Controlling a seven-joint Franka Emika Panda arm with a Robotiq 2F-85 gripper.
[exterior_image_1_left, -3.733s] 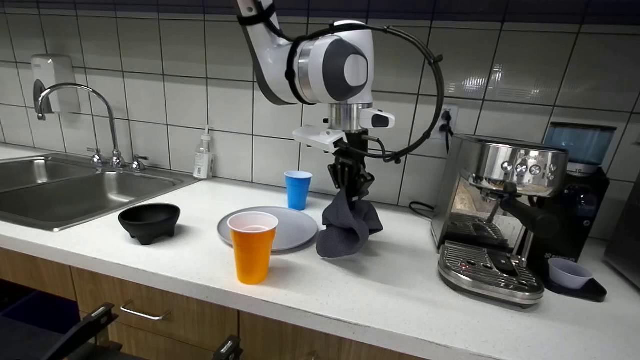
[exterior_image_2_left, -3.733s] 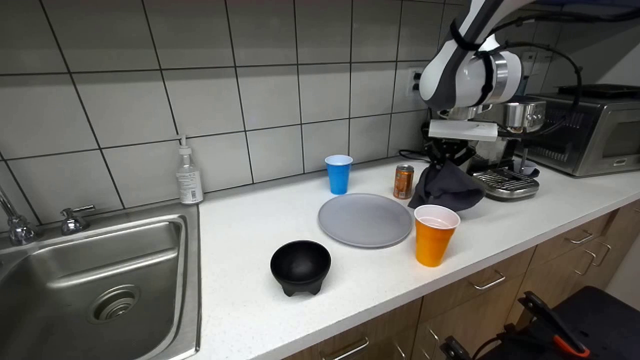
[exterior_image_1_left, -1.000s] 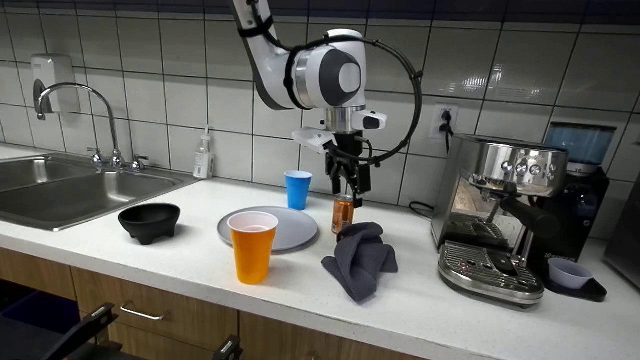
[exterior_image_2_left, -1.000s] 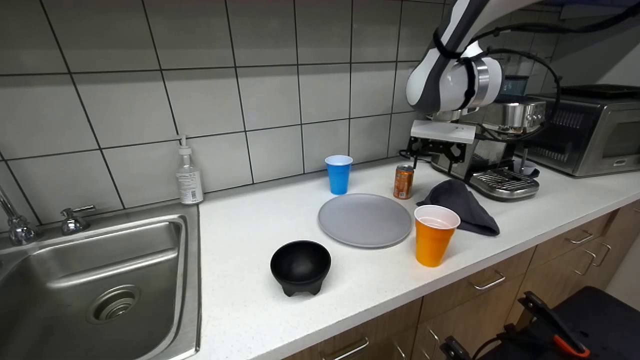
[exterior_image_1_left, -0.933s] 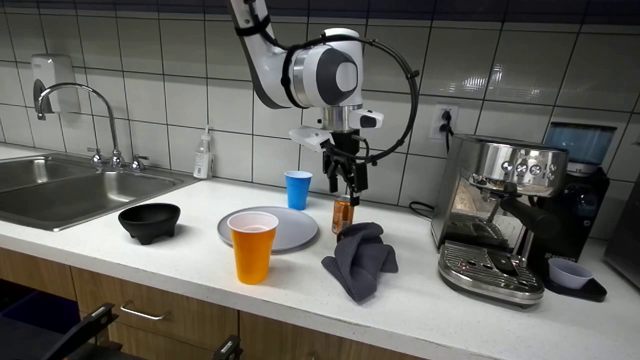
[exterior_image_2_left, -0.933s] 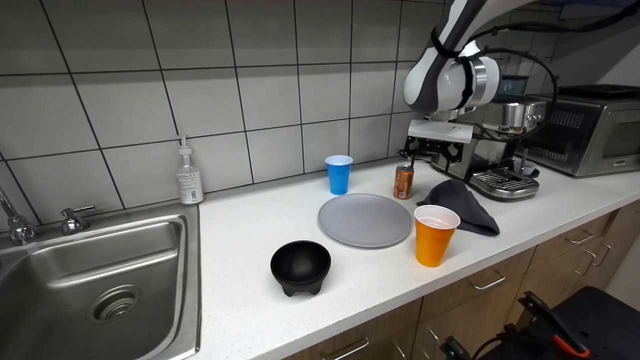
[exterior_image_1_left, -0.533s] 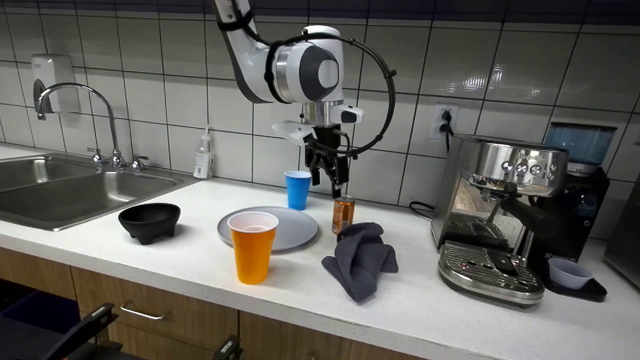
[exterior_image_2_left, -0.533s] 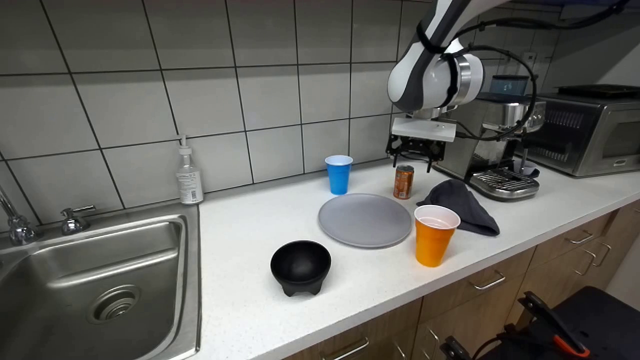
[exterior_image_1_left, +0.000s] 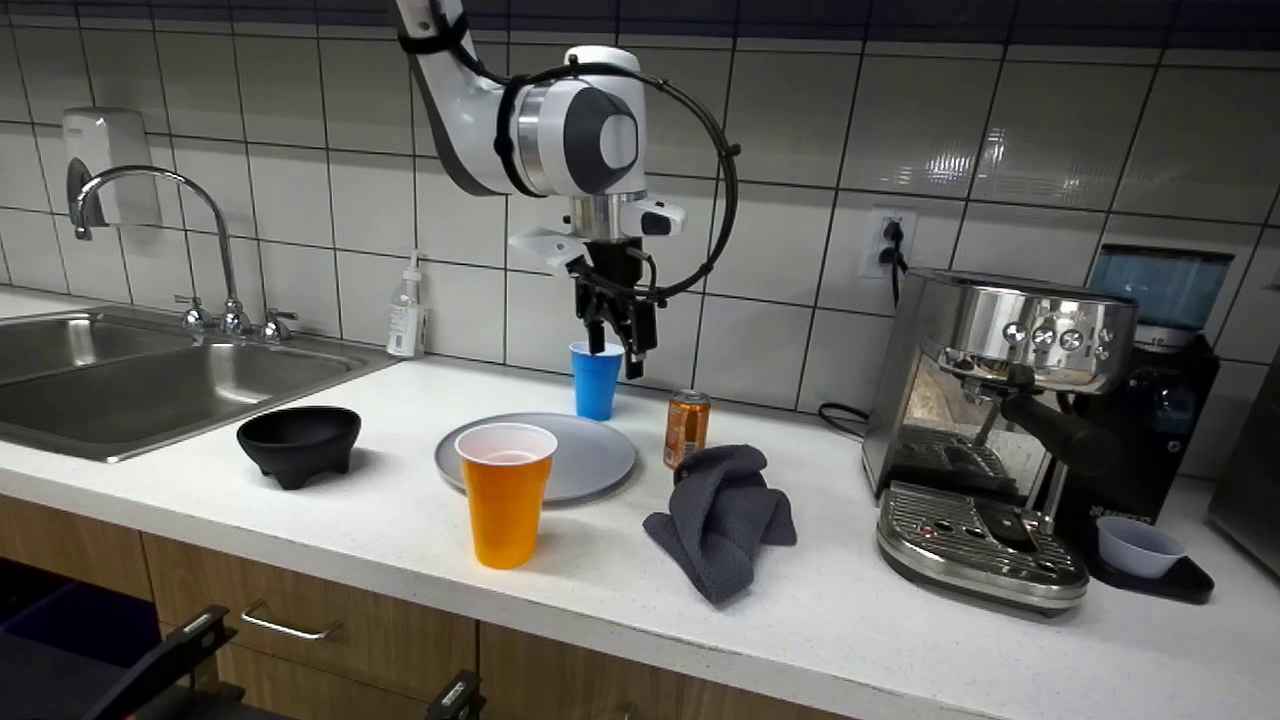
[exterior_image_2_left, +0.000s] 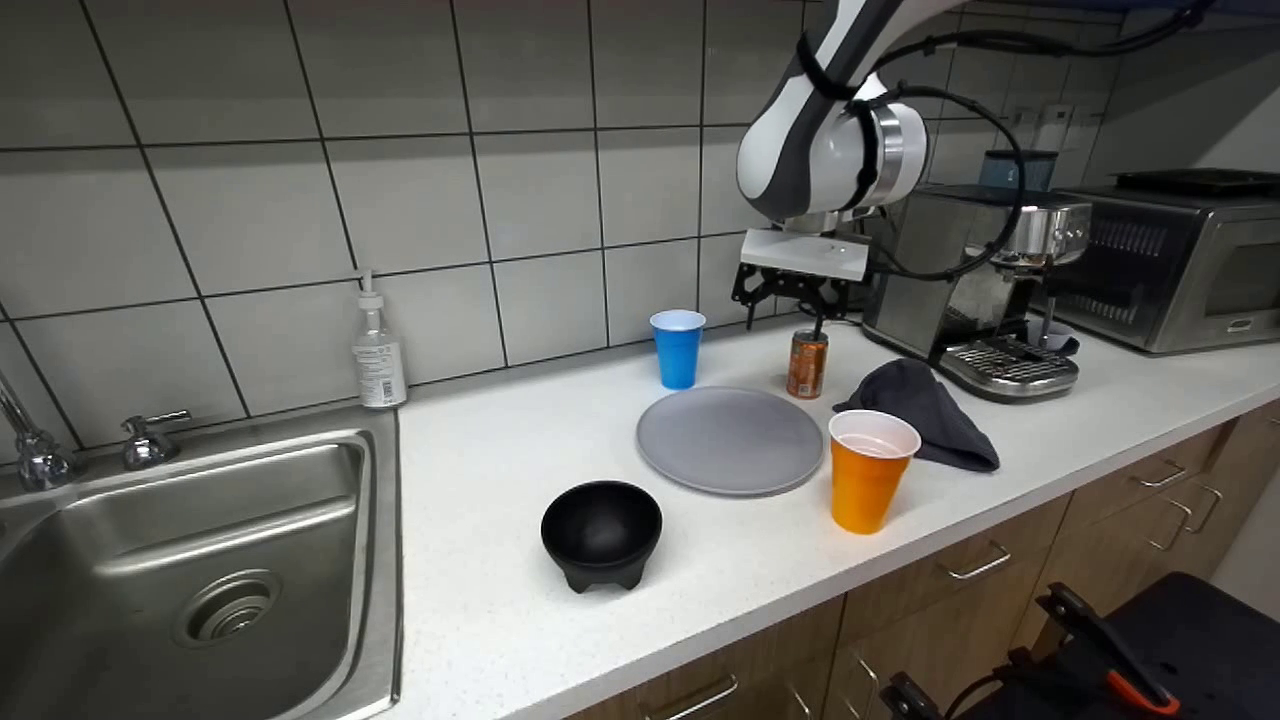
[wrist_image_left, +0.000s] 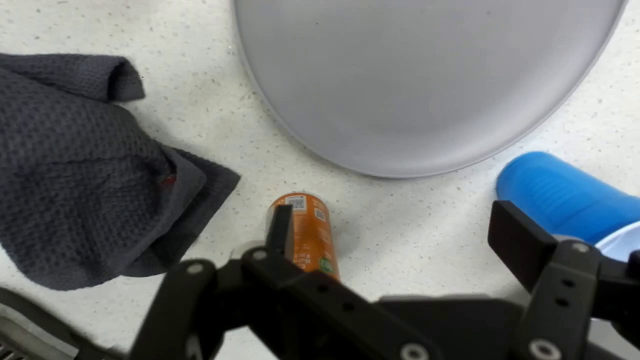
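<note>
The gripper (wrist_image_left: 392, 232) hangs above the counter (exterior_image_1_left: 820, 570), its jaws spread wide around nothing, nearest the upright orange can (exterior_image_1_left: 687, 430) and blue cup (exterior_image_1_left: 597, 393). The dark cloth (exterior_image_1_left: 722, 525) lies loose just beside the can, so I'd judge any work on it finished or paused, can and cup ungripped; the cloth is waffle-textured and rumpled, the can shiny metal, the cup tapered plastic, the plate (wrist_image_left: 400, 75) smooth, round

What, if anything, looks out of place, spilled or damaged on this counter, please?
I see no clear spill or damage. The dark cloth lies crumpled near the orange can, and the wrist view shows a small reddish patch in its folds, odd against the plain gray; whether stain or tag, I cannot tell.
</note>
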